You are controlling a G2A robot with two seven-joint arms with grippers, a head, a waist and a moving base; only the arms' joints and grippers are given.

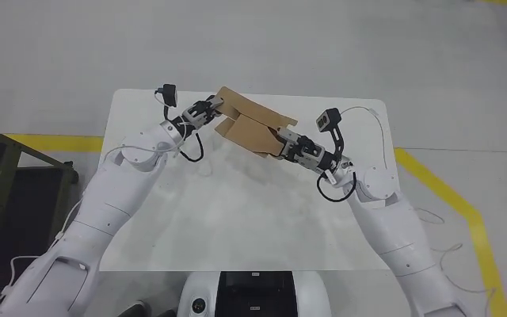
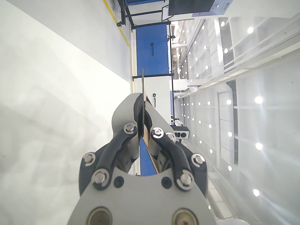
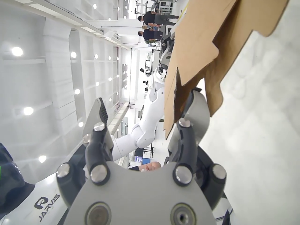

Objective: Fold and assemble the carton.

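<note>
A flat brown carton with loose flaps is held up over the far middle of the white table. My left gripper is at its far-left corner. In the left wrist view that gripper is shut on the cardboard, whose thin edge sticks out past the fingertips. My right gripper is at the carton's near-right end. In the right wrist view it stands open: one finger lies against the carton, the other finger is well apart from it.
A dark cart stands off the table's left side. Yellow floor tape runs to the right. The near half of the table is bare. My left arm shows behind the carton in the right wrist view.
</note>
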